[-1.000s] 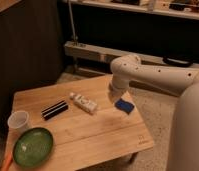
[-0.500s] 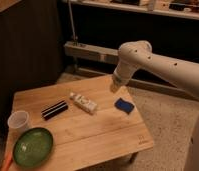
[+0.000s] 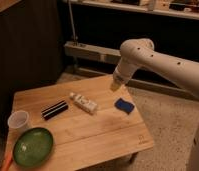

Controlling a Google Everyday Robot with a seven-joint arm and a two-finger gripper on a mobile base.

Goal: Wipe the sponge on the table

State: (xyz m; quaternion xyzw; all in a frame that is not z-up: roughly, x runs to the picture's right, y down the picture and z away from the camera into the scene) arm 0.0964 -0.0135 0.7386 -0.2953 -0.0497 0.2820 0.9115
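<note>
On the low wooden table, set on a speckled floor before dark shelving, lie a cup, green plate, striped bar, white bottle and blue sponge, the gripper above it, apart, fingers clenched empty.
</note>
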